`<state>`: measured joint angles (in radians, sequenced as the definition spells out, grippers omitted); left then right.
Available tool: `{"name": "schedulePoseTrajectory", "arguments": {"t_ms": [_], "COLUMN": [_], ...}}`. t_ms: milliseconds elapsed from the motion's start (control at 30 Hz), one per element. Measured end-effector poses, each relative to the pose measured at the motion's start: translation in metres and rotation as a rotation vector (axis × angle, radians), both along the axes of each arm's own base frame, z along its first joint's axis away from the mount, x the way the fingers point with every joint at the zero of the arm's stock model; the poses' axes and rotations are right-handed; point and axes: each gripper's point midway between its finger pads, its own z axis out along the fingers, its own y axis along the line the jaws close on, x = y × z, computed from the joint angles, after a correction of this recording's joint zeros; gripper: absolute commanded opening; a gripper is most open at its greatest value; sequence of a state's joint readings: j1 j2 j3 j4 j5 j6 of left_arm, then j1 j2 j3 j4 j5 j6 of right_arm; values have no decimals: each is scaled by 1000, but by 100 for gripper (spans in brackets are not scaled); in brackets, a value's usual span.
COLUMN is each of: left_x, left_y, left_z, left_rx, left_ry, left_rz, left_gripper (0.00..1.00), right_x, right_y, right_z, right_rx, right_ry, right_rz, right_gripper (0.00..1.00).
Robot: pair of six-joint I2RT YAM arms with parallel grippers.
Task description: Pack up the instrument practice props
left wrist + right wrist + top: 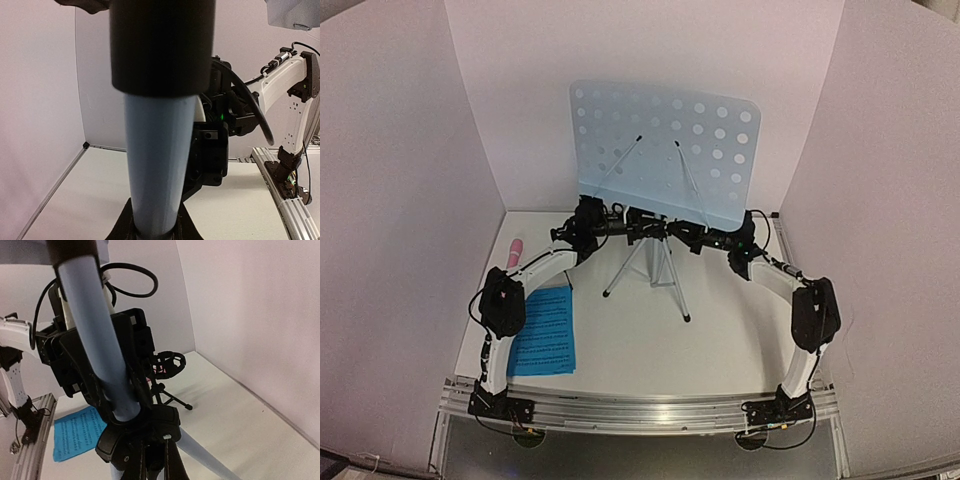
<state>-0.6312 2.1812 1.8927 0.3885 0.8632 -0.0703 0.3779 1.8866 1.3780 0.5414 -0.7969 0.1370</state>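
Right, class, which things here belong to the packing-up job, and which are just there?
Job: music stand, blue sheets, pink mic, mic stand.
Just there: table, rail, white walls.

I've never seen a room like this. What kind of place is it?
Probably a robot test booth: plain white panels box in a table, two robot arms sit on a metal rail, and a music stand stands between them.
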Motion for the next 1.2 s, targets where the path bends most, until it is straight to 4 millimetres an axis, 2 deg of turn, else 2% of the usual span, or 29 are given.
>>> {"name": "schedulePoseTrajectory", "arguments": {"t_ms": [100, 133, 233, 267, 367, 400, 567, 733, 833, 933, 1033, 1200], "left_x": [0, 0, 0, 0, 1, 1, 1, 1, 2, 2, 2, 3], "left_y": [0, 0, 0, 0, 0, 0, 0, 0, 1, 2, 2, 3], "left_z": [-1, -1, -2, -2, -2, -2, -1, -1, -2, -2, -1, -1], "left_rx": [4, 5, 6, 6, 6, 6, 5, 2, -16, -41, -52, -63], "left_ry": [-4, -7, -12, -11, -9, -9, -9, -8, -10, -17, -16, -11], "left_rz": [-1, -2, -2, -1, 5, 5, 4, 7, 14, 20, 24, 31], "left_gripper": [0, 0, 0, 0, 0, 0, 0, 0, 0, 0, 2, 18], "right_x": [-2, -3, -3, -2, 2, 2, -7, -41, -65, -80, -83, -65], "right_y": [1, 1, 1, 1, -2, -4, -23, -33, -21, -5, 5, 1], "right_z": [-1, -1, -1, -1, -5, -6, -8, -6, -10, -22, -35, -57], "right_rx": [-21, -31, -58, -66, -88, -92, -100, -97, -106, -128, -167, -237], "right_ry": [-122, -168, -286, -312, -337, -328, -271, -241, -246, -240, -246, -258], "right_rz": [0, 0, -10, -17, -61, -78, -172, -209, -202, -186, -210, -285], "right_gripper": [0, 4, 31, 37, 68, 72, 73, 77, 84, 87, 87, 81]}}
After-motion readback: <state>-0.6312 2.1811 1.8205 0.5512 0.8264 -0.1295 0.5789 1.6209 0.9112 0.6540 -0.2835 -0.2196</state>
